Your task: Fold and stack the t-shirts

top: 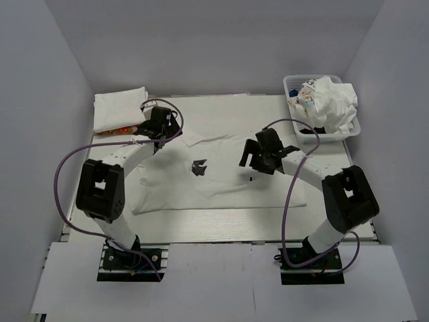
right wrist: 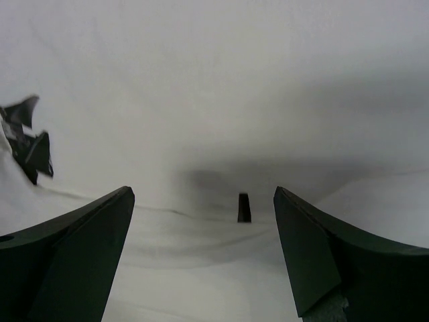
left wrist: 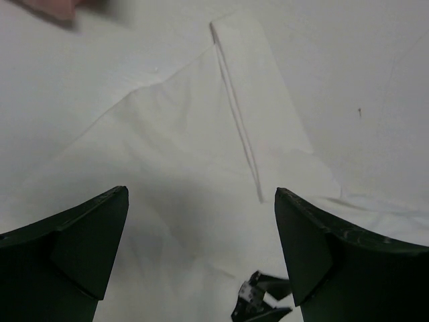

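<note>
Lying flat: shirt (top: 221, 191), white, spread over the middle of the table (top: 221, 111) between the two arms, with its black print (top: 199, 168) facing up.
Left gripper (top: 159, 129): over the shirt's far left part, fingers spread wide with nothing between them. It does not touch the cloth.
Left wrist view: gripper (left wrist: 200, 194) above smooth white cloth. A stitched hem (left wrist: 236, 111) runs away from the fingers, and the print (left wrist: 261, 305) shows at the bottom edge.
Right gripper (top: 258, 154): over the shirt's right half, fingers spread apart and holding nothing.
Right wrist view: gripper (right wrist: 201, 191) above the cloth, with the print (right wrist: 27, 141) off to the left. A small dark mark (right wrist: 244, 208) sits on the cloth between the fingers.
Folded pile (top: 119, 109): white, at the far left corner, apart from the spread shirt. Something orange-red (top: 110, 131) shows at its near edge.
Basket (top: 289, 84): far right corner, holding crumpled shirts (top: 332, 100), mostly white, heaped above its rim.
</note>
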`<state>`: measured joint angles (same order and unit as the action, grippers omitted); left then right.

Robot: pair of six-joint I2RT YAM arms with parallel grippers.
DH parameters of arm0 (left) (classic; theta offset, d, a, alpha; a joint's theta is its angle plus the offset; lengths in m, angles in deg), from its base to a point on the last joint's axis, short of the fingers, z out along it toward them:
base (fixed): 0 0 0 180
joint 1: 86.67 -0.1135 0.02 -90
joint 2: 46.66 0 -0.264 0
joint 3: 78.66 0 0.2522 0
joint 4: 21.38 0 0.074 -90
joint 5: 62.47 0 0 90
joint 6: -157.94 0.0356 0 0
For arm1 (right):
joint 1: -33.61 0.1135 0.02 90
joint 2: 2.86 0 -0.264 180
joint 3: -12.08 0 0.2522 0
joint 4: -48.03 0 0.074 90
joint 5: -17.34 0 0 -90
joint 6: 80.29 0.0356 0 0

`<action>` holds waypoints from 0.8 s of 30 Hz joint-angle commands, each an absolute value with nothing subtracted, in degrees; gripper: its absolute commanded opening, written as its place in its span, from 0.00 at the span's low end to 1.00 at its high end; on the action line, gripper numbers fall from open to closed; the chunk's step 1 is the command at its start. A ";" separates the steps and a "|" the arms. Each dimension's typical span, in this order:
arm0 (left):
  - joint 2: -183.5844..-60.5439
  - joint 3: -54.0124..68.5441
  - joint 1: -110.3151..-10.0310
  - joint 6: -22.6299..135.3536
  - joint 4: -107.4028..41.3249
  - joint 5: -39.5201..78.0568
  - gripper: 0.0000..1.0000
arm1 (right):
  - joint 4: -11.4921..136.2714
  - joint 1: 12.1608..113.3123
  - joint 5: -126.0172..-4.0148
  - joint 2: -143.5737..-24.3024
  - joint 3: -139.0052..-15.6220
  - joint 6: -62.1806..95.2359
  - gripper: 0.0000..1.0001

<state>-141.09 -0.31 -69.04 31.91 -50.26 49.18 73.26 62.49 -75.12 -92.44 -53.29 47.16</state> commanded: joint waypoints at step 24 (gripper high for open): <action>-178.05 33.01 -77.00 48.69 -38.92 36.93 0.66 | 85.96 57.69 -99.03 -93.30 -66.28 45.66 0.90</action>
